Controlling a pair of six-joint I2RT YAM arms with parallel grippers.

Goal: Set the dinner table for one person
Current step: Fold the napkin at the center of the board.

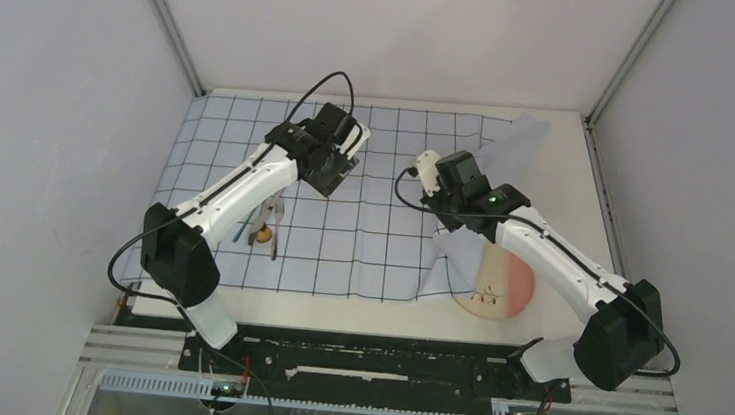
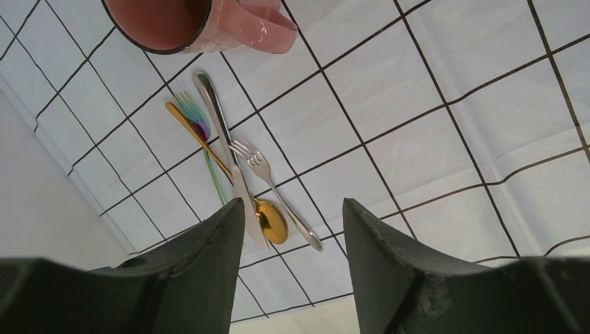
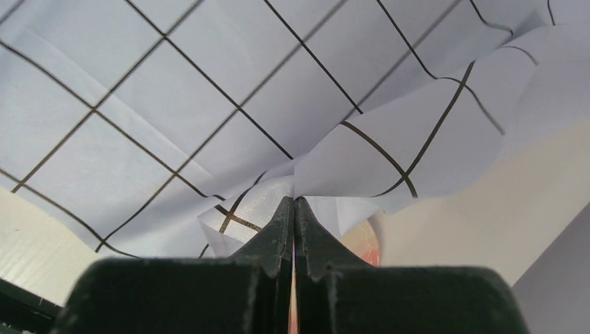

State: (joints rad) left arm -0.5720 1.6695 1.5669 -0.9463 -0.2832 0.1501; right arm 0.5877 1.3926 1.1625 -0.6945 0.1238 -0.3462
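Dinner table (image 1: 334,310): in the top view we see the cream-white top fill the enclosure floor. It is bare along the 6 o'clock strip and down the 3 o'clock side.
Cloth (image 1: 371,238): pale blue with a black grid, it covers the table from the centre out to 9 o'clock and 12 o'clock. Its 3 o'clock edge is rumpled and raised.
Left gripper (image 2: 292,205): we see the jaws moderately apart with nothing between them, above the cloth toward 11 o'clock of centre.
Right gripper (image 3: 293,202): the jaws are pressed together, and we see a fold of the cloth edge pinched at their tips.
Pink mug (image 2: 209,24): it stands on the cloth at 12 o'clock in the left wrist view, its handle toward 3 o'clock.
Cutlery (image 1: 267,224): a silver knife (image 2: 222,132), a silver fork (image 2: 275,188), a gold spoon (image 2: 268,219) and an iridescent fork (image 2: 195,118) lie bunched and overlapping on the cloth, at 8 o'clock of the table.
Plate (image 1: 502,290): cream and pink, at 4 o'clock of the table, partly under the raised cloth edge.
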